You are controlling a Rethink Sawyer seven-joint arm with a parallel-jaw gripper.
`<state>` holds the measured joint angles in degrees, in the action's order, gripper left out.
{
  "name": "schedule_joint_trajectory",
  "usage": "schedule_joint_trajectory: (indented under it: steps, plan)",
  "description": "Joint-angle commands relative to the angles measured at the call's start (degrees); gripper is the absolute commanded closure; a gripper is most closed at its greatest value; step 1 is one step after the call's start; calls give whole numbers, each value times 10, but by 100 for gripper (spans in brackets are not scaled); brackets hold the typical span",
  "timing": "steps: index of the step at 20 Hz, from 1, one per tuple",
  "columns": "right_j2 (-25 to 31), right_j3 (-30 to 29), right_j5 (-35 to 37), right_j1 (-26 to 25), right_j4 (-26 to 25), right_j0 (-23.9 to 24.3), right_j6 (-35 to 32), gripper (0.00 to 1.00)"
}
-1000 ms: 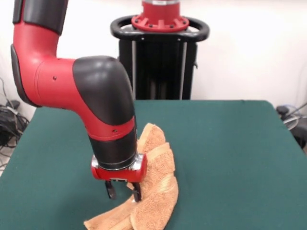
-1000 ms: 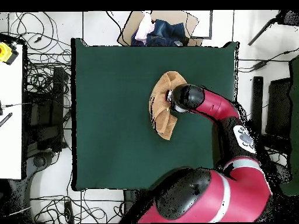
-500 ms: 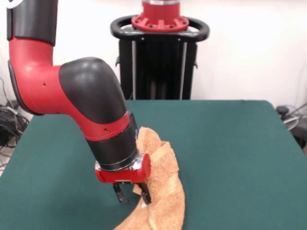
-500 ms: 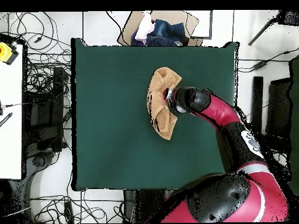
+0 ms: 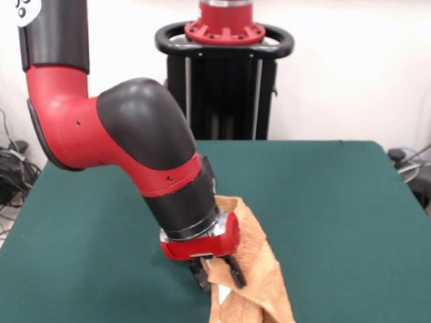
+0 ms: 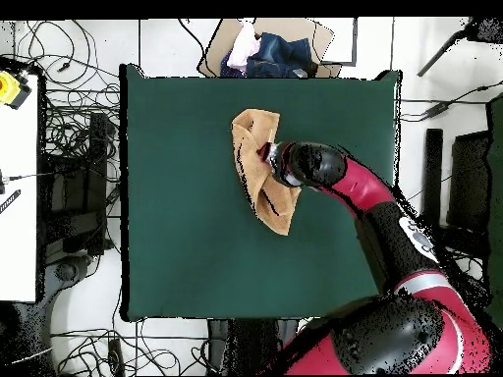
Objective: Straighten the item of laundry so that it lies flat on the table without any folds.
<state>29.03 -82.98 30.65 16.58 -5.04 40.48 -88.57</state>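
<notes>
Orange-tan and fuzzy, the towel (image 5: 252,282) lies bunched up in a long, folded strip on the green tabletop (image 5: 337,208). In the overhead view the towel (image 6: 257,167) sits in the middle part of the tabletop (image 6: 177,196), a little toward the far edge from the robot. The red and black arm (image 5: 135,155) leans down over it. The gripper (image 5: 217,274) is low at the towel, and its black fingers (image 5: 235,274) are pinched on a fold of the cloth with a white label showing between them. From above, the gripper (image 6: 267,157) sits on the towel's right side.
</notes>
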Motion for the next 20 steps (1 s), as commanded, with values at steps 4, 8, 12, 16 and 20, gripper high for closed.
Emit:
schedule_joint_trajectory:
  steps: [4,8,12,16,20]
  plan:
    - [195,-97,-96,-81,-26,85,54,0]
    - [218,-96,-99,-101,-51,100,67,0]
    - [220,-89,-97,-106,-70,99,58,0]
    - [218,-83,-88,-103,-84,97,44,0]
    - [210,-71,-70,-104,-100,91,47,0]
